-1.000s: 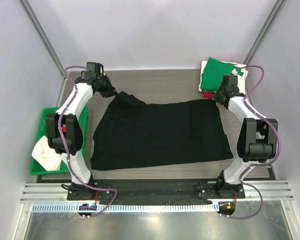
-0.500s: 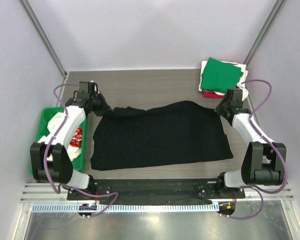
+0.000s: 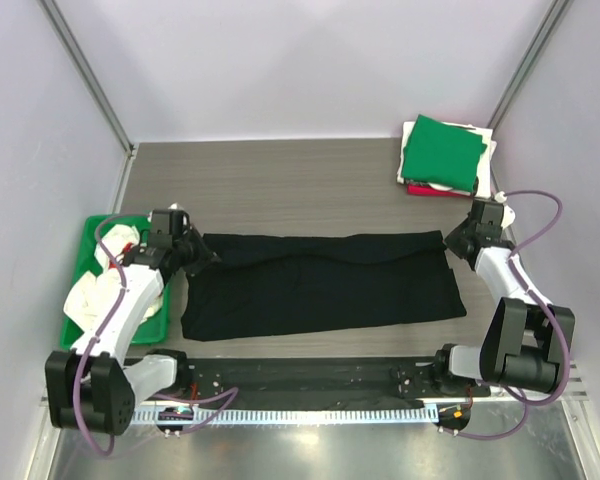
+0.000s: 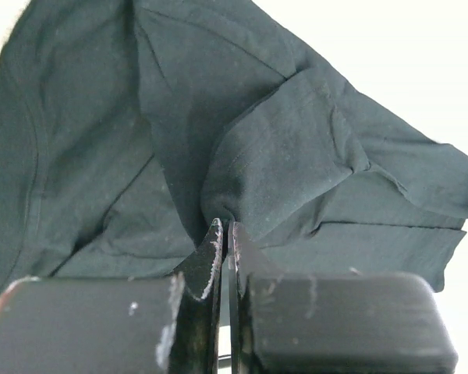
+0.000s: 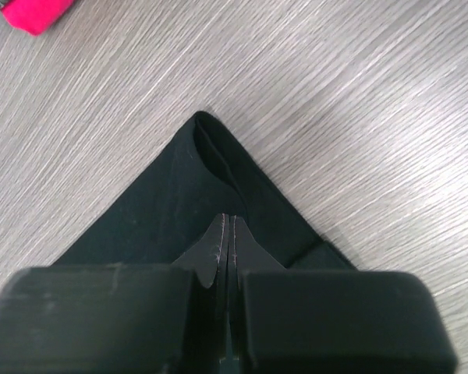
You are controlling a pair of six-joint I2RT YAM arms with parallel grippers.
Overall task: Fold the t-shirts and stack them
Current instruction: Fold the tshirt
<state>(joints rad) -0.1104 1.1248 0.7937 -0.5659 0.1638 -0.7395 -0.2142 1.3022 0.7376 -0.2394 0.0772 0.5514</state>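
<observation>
Black t-shirt (image 4: 257, 148) cloth is bunching in the left gripper (image 4: 222, 230), which is pinching it tight at the left end. The right gripper (image 5: 228, 222) is pinching the shirt's right corner. The shirt is lying long and flat across the tabletop (image 3: 280, 180). A green t-shirt (image 3: 440, 148) is sitting on a pile in the far right corner.

Far edge of black t-shirt (image 3: 320, 285), left hand (image 3: 202, 256), right hand (image 3: 451, 241) too.
</observation>
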